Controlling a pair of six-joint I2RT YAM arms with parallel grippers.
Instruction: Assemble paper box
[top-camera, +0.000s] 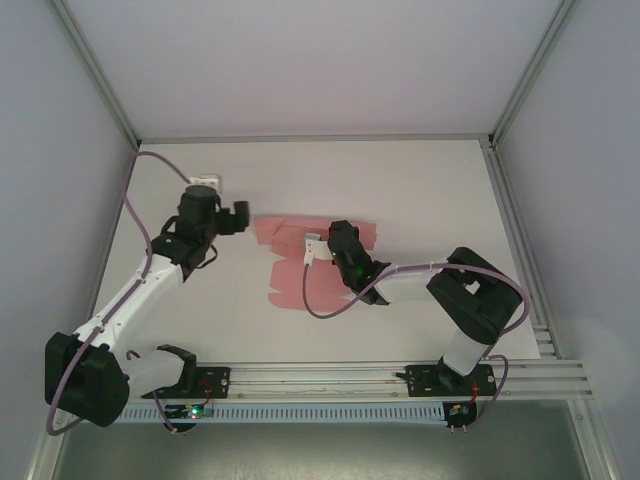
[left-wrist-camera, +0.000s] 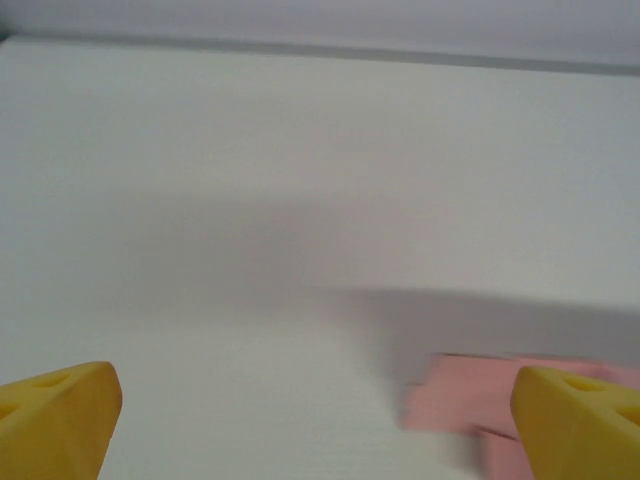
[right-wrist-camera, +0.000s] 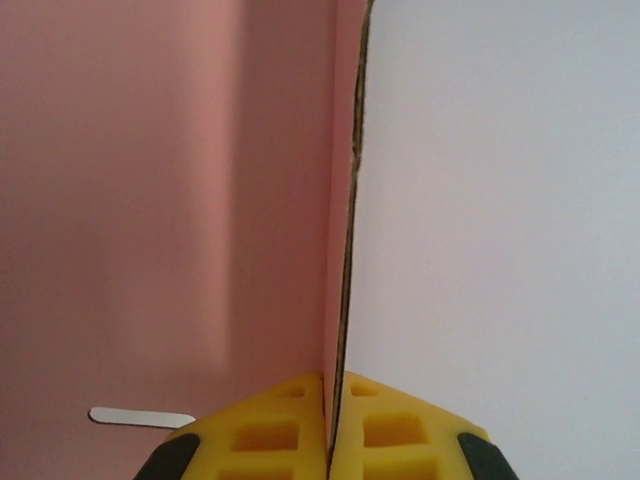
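The paper box (top-camera: 292, 283) is a flat pink die-cut sheet with flaps. It lies spread on the white counter (top-camera: 420, 190), roughly midway between the two arms. The right tool (top-camera: 322, 247) sits over the middle of the sheet, clenched on it. Seen from its wrist, the right tool (right-wrist-camera: 335, 425) has its two yellow fingers (right-wrist-camera: 400, 430) pressed together with a thin edge of the paper box (right-wrist-camera: 150, 200) standing upright between them. The pink face spreads away to that tool's left, with bare counter to its right. The left tool (top-camera: 242, 218) is released and sits just off the sheet's left end. It doesn't touch the card. From its wrist, the left tool (left-wrist-camera: 318, 425) shows yellow fingertips (left-wrist-camera: 60, 420) wide apart with nothing between them. A corner of the paper box (left-wrist-camera: 455, 395) lies on the counter just beside the right-hand fingertip.
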